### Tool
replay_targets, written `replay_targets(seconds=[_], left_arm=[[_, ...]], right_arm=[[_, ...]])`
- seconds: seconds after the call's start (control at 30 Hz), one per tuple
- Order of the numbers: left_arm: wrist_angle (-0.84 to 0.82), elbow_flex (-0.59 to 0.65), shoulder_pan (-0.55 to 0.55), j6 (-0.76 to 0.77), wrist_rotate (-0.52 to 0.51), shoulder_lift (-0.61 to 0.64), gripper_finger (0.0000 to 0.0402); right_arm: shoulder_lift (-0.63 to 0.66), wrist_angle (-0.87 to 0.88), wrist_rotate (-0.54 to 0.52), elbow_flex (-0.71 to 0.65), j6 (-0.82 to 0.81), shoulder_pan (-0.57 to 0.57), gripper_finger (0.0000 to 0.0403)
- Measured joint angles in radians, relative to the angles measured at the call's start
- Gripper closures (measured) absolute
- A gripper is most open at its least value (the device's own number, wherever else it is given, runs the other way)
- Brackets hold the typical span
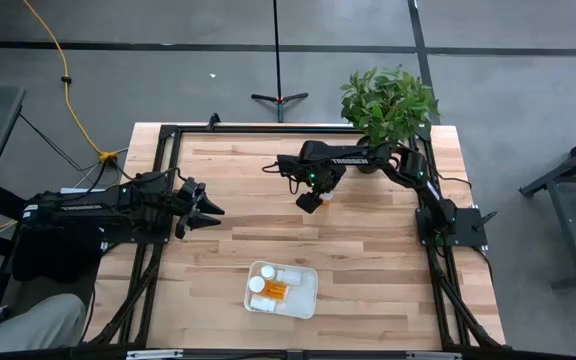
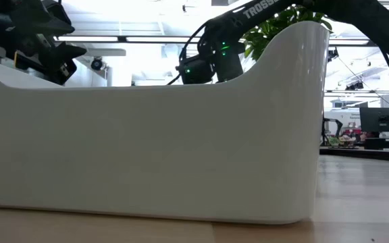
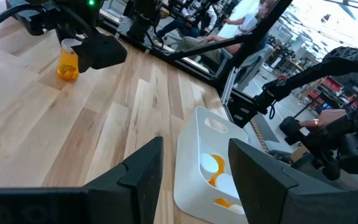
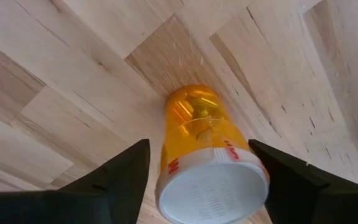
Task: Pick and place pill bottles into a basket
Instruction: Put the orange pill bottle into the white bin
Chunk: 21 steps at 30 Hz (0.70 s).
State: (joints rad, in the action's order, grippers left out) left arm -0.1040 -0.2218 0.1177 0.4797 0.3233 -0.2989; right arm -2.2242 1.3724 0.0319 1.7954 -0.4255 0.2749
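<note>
One pill bottle, with an orange body and a white cap, stands upright on the table at the far middle; it also shows in the left wrist view. My right gripper is open above it, pointing down, with one finger on each side of its cap. The white basket sits near the front middle and holds several bottles. My left gripper is open and empty at the left, facing the basket. My right gripper comes from above, pointing down, with one finger on each side of the standing bottle's cap. I cannot tell whether the fingers touch it. The bottle's base rests on the table.
A potted plant stands at the far right corner, just behind the right arm. The basket's white wall fills the low view. Bare wood lies between the basket and the bottle.
</note>
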Motion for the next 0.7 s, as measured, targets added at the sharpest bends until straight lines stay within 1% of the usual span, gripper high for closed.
replay_targets(seconds=[0.33, 0.43, 0.6, 0.7], left_arm=[[0.0, 0.0, 0.0, 0.001, 0.0, 0.0, 0.0186], [0.0, 0.0, 0.0, 0.001, 0.0, 0.0, 0.0186], [0.0, 0.0, 0.0, 0.001, 0.0, 0.0, 0.0186], [0.0, 0.0, 0.0, 0.001, -0.001, 0.0, 0.0186]], right_arm=[[0.0, 0.005, 0.003, 0.0, 0.004, 0.0, 0.0205], [0.0, 0.005, 0.002, 0.0, 0.004, 0.0, 0.0207], [0.0, 0.005, 0.001, 0.0, 0.0, -0.001, 0.0197], [0.0, 0.011, 0.001, 0.0, 0.004, -0.002, 0.0205]])
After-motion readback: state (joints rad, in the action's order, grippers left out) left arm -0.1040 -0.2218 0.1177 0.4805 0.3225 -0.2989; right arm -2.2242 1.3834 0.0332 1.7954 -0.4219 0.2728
